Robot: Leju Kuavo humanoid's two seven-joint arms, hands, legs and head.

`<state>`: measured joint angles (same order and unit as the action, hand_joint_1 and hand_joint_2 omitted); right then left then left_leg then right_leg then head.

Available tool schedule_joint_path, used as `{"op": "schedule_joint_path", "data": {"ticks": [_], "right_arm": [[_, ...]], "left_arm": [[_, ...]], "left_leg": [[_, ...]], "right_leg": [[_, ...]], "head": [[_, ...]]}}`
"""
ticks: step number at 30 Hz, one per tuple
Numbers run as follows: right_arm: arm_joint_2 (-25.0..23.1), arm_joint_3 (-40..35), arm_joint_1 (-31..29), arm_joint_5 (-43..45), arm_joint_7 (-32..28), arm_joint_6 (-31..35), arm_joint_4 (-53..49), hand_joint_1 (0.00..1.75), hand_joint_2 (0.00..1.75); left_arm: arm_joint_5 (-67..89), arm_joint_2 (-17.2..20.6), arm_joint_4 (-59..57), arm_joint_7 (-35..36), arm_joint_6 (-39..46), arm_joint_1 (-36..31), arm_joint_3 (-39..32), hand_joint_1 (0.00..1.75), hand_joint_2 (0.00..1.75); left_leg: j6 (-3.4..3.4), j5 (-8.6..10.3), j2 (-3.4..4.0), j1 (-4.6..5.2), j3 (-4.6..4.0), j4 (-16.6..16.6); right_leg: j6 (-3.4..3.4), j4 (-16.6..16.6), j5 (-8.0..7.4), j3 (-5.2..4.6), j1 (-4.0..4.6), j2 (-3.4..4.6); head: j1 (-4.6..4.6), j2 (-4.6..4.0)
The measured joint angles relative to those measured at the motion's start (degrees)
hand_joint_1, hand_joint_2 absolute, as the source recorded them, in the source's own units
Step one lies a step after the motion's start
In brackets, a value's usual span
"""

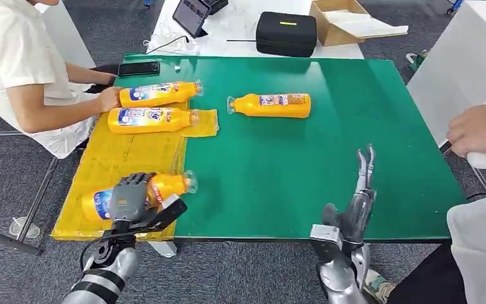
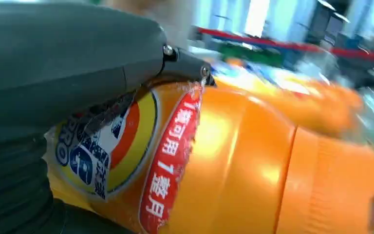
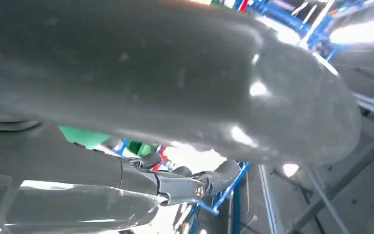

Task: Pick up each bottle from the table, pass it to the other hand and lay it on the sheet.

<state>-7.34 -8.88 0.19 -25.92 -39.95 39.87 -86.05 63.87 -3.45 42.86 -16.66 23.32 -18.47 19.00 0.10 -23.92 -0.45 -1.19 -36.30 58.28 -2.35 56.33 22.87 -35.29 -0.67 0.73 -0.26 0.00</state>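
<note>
Left hand (image 1: 128, 197) grips a bottle (image 1: 168, 185) just above the yellow sheet (image 1: 111, 161) at its near edge. Farther back on the sheet lie two more bottles (image 1: 152, 119), one touched by a person's hand (image 1: 109, 99). Right of the sheet, another bottle (image 1: 272, 105) lies on the green table (image 1: 367, 120). Right hand (image 1: 357, 202) is empty, fingers extended, over the table's near edge.

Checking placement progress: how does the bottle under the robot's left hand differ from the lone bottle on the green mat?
The near bottle is just above the yellow sheet, held by the left hand, cap pointing right. The lone bottle lies untouched on the green mat, cap pointing left. Both are orange, labelled and on their sides.
</note>
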Motion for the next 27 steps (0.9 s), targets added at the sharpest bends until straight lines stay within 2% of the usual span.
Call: {"op": "schedule_joint_path", "data": {"ticks": [7, 16, 27], "right_arm": [[0.5, -3.4, -2.0, 2.1, 0.0, 0.0, 2.6, 0.0, 1.75], [1.0, -4.7, -2.5, 3.8, 0.0, 0.0, 4.0, 0.0, 1.75], [1.4, -5.4, -2.7, 3.9, 0.0, 0.0, 4.9, 0.0, 1.75]], "left_arm": [[-0.9, 0.2, -7.6, -1.5, -11.0, -6.2, 3.8, 0.0, 1.75], [-3.3, 0.3, -10.2, -3.1, -16.6, -9.1, 5.0, 0.0, 1.75], [-7.0, 0.4, -10.2, -6.0, -17.8, -9.3, 5.3, 0.0, 1.75]], "left_leg": [[0.01, 0.04, -0.16, 0.0, 0.06, 0.0], [0.03, 0.06, -0.32, 0.01, 0.24, 0.0], [0.02, 0.07, -0.35, 0.01, 0.26, 0.0]], "right_leg": [[0.0, 0.0, 0.01, 0.15, 0.0, -0.24], [0.0, 0.0, 0.01, 0.4, -0.01, -0.38], [-0.01, 0.0, 0.02, 0.42, -0.01, -0.4]], "head": [[0.04, 0.0], [0.02, 0.0], [0.02, 0.0]]}}
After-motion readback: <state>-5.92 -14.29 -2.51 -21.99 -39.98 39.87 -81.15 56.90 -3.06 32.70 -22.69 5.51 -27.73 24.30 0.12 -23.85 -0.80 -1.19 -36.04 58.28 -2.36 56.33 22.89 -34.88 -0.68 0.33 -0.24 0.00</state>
